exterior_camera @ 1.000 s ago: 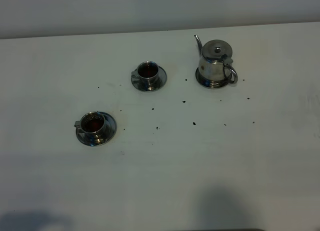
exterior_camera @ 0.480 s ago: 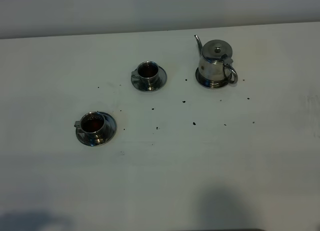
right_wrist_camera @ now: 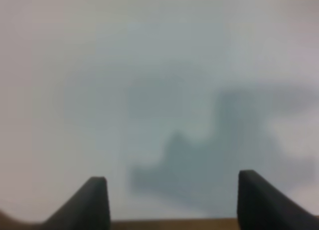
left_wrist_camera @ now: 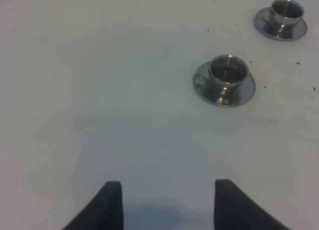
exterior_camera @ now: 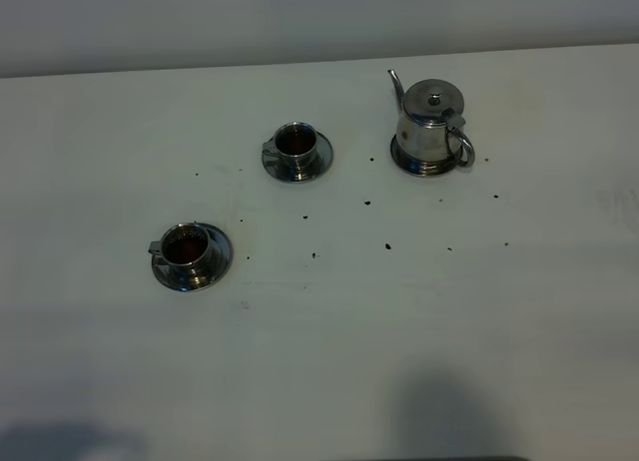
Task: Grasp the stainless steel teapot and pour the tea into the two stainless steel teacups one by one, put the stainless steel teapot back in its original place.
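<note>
Polished steel catches the light in three places on the white table [exterior_camera: 329,331]; the stainless steel teapot [exterior_camera: 429,128] stands upright toward the far right of the high view, its lid on, its thin spout rising on the left and its loop handle on the right; it sits on the round steel disc [exterior_camera: 409,165] whose rim shows just under its base. The farther teacup [exterior_camera: 295,142] stands on its saucer [exterior_camera: 319,158] to the left of the pot, well apart from it; dark liquid shows inside it. The nearer teacup [exterior_camera: 186,247] rests on its own saucer [exterior_camera: 218,253] farther left and closer to the front edge, and its inside also looks dark. Small dark specks [exterior_camera: 387,246] lie scattered on the table between the cups and the pot.

Neither arm appears in the high view; only soft shadows fall along the front of the table. The left gripper [left_wrist_camera: 167,200] has its two dark fingers partly open with nothing between them, hanging over bare table; both cups lie ahead of it in the wrist view, the nearer one [left_wrist_camera: 228,70] closer and the farther one [left_wrist_camera: 286,10] beyond. The right gripper [right_wrist_camera: 172,200] is likewise partly open and holds nothing; its view is blurred, showing only pale surface and a vague shadow.
</note>
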